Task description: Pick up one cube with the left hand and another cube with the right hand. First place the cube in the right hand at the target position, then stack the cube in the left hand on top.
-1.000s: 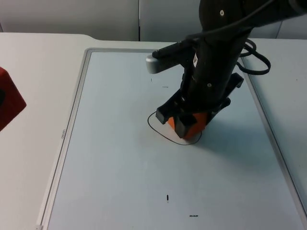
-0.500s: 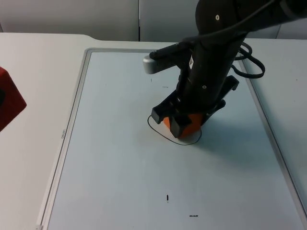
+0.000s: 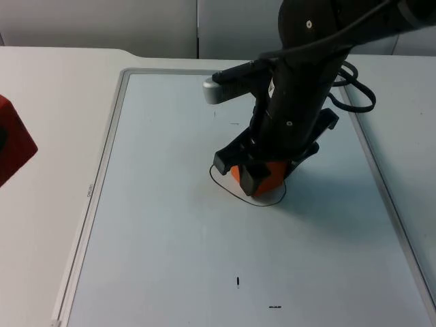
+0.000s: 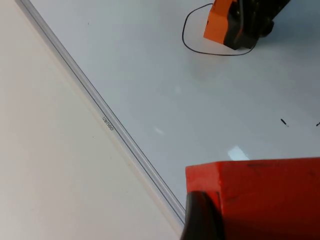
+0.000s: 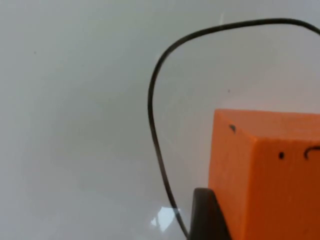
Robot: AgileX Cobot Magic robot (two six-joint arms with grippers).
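So, going left to right with the drawn black outline (image 3: 246,189) on the whiteboard (image 3: 163,238) as the reference spot. Way off to the left of that outline, past the whiteboard's metal frame (image 3: 102,177) and over the bare table (image 3: 54,102), there's the red cube (image 3: 13,139). In the left wrist view the red cube (image 4: 260,200) sits right against a black fingertip (image 4: 200,217) of the left gripper (image 4: 202,220), so it looks pinched there, held well apart from the outline (image 4: 200,47). That arm is just waiting out there.

Over at the outline itself, the right gripper (image 3: 253,174) is down low with its fingers clamped on the orange cube (image 3: 266,178). The orange cube sits inside the loop, closer to its right side. From the right wrist view you can see the orange cube (image 5: 265,175) snug against a fingertip (image 5: 207,215), with the black line (image 5: 157,150) curving around just beside it. Can't tell whether the cube's bottom is actually touching the board. The left wrist view also catches the orange cube (image 4: 220,25) inside the loop, with the right gripper's dark fingers (image 4: 250,22) on it.
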